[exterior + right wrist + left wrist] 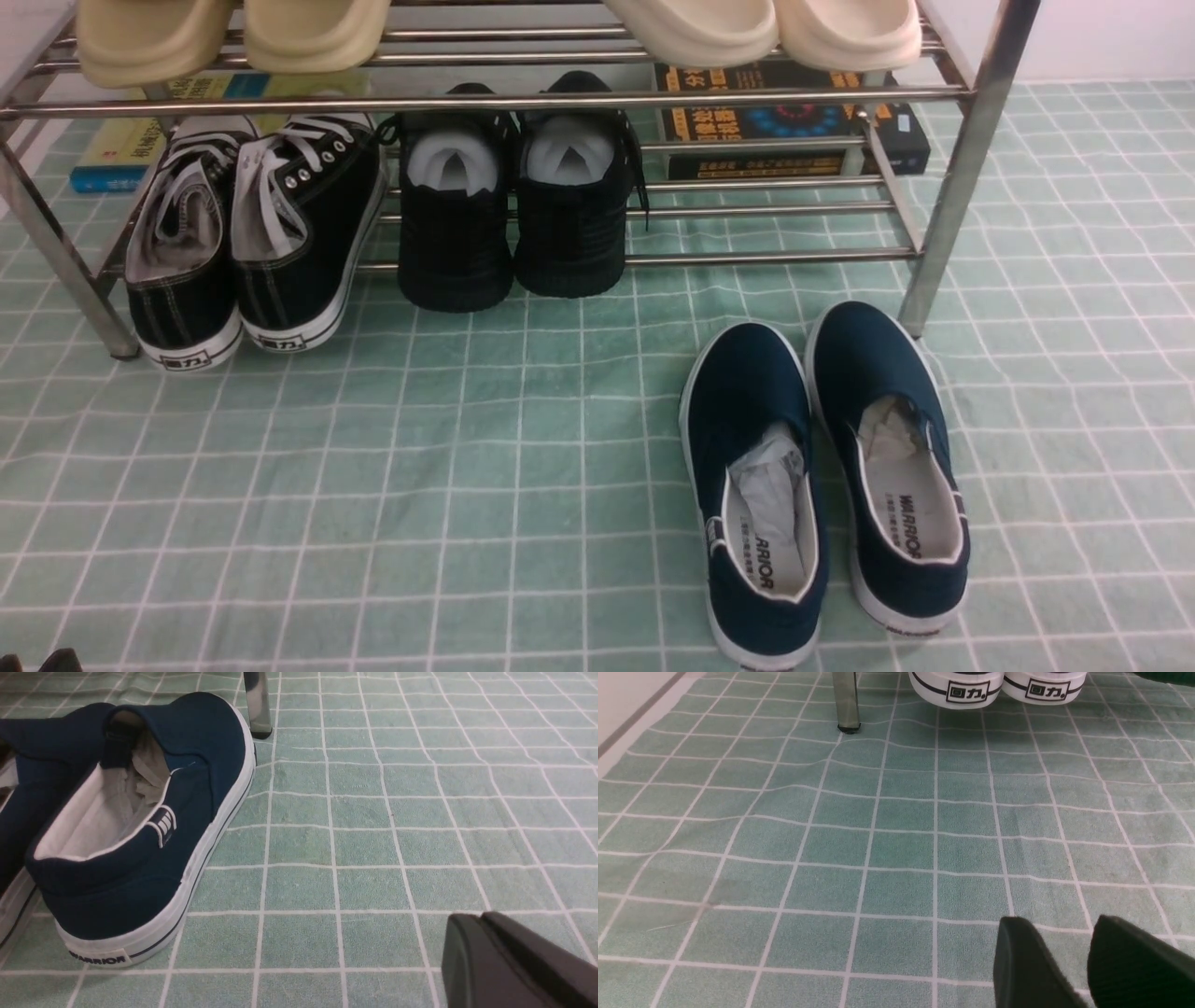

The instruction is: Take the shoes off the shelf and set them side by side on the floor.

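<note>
Both navy slip-on shoes stand side by side on the green grid floor (467,448), toes toward the shelf (485,98): the left shoe (747,401) and the right shoe (878,364), each with crumpled paper inside. In the right wrist view, the nearer navy shoe (201,765) shows its heel, and its mate (18,765) is cut off by the frame edge. My right gripper (479,921) is shut and empty, low over the floor beside that heel and apart from it. My left gripper (1059,926) is open over bare floor with nothing between its fingers.
On the lower tier stand black lace-up sneakers (252,233) and all-black shoes (513,205), with beige slippers (233,33) and cream slippers (766,28) above. Books (794,126) lie behind. A steel leg (258,704) stands just past the navy toes; another leg (846,700) is by the sneaker heels (955,690).
</note>
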